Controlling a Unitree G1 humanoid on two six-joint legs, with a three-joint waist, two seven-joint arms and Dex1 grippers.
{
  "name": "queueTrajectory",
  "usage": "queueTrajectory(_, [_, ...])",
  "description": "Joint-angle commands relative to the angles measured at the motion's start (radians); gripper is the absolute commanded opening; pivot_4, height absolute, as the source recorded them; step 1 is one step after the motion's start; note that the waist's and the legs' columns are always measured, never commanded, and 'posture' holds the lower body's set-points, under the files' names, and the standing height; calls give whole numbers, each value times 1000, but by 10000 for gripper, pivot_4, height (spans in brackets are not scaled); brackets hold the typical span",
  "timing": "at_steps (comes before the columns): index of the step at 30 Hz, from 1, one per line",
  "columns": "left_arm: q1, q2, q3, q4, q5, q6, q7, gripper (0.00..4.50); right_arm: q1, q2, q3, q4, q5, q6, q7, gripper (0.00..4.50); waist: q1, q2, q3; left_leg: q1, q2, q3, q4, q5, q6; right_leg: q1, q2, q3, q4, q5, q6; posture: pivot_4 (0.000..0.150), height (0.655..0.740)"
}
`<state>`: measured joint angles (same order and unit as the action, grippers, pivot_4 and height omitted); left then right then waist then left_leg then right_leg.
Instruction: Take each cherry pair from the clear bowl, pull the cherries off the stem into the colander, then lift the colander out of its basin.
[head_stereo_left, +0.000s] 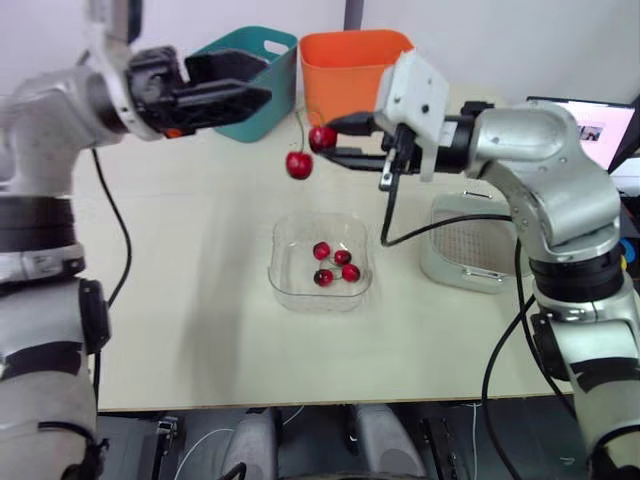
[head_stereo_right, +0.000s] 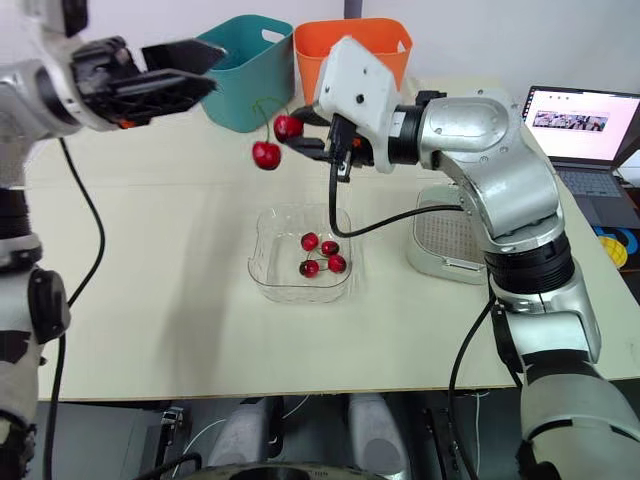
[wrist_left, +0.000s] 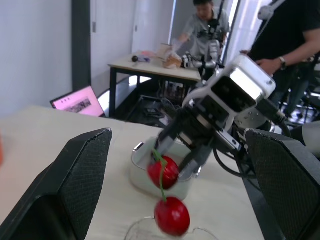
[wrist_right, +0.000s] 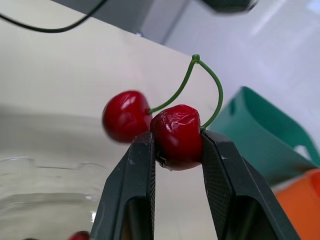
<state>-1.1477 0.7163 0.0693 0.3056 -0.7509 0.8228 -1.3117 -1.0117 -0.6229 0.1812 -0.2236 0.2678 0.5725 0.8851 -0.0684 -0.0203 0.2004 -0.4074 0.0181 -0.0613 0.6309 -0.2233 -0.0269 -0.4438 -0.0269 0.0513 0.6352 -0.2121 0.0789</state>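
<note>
The left gripper (head_stereo_left: 258, 82) hangs with its fingers spread wide, holding nothing, just short of the cherry pair (head_stereo_left: 298, 164). The two glossy red cherries are joined by a thin green stem that arches above them. The right gripper (wrist_right: 177, 145) is clamped on one cherry (wrist_right: 176, 135), whose skin looks dented, while the other cherry (head_stereo_right: 266, 154) dangles just beside its fingertips. Below that gripper, the clear bowl (head_stereo_left: 285, 280) holds four cherries (head_stereo_left: 336, 264). Under the right forearm, the colander (head_stereo_left: 468, 238) sits in its basin (head_stereo_left: 440, 272).

Six cherries (head_stereo_left: 299, 165), two bins (head_stereo_left: 255, 98), one bowl (head_stereo_left: 289, 287), one colander (head_stereo_left: 470, 250).
</note>
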Motion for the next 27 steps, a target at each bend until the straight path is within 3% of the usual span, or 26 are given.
queueTrajectory(1, [-39, -19, -18, 7, 44, -60, -26, 45000, -7, 16, -31, -37, -18, 3, -50, 11084, 0, 0, 0, 0, 0, 0, 0, 0, 0, 0, 0, 0, 1, 0, 0, 1500, 7400])
queueTrajectory(5, [-47, -66, -24, 59, 87, -117, -20, 45000, -6, 23, -35, -48, -23, 17, -74, 11084, 2, 0, 0, 0, 0, 0, 0, 0, 0, 0, 0, 0, 1, 0, 0, 1500, 7400])
queueTrajectory(10, [-69, -114, -5, 109, 103, -142, -1, 28773, -1, 21, -36, -64, -18, 35, -86, 11013, 2, 0, 0, 0, 0, 0, 0, 0, 0, 0, 0, 0, 1, 0, 0, 1500, 7400])
queueTrajectory(27, [-64, -194, 6, 132, 119, -172, 42, 28773, 1, 37, -31, -75, -11, 59, -96, 11013, 2, 0, 0, 0, 0, 0, 0, 0, 0, 0, 0, 0, 1, 0, 1, 1500, 7400])
